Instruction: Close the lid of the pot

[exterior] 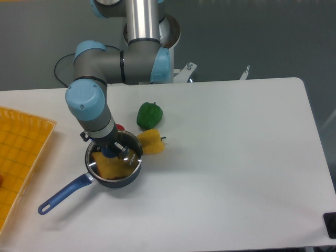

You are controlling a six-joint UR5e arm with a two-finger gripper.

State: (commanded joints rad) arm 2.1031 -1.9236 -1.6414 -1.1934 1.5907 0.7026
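Note:
The pot [114, 179] is a small dark saucepan at the left of the white table, its blue handle [62, 195] pointing to the lower left. The glass lid [122, 167] with its metal rim lies over the pot's mouth, and something yellow shows through it. My gripper [114, 151] comes straight down onto the middle of the lid. Its fingers [124, 150] are closed in around the small blue knob [108, 153], which is partly hidden by them.
A yellow pepper [151, 142] lies against the pot's right side and a green pepper [149, 114] sits just behind it. A small red thing [119, 127] peeks out by the arm. A yellow tray [18, 157] fills the left edge.

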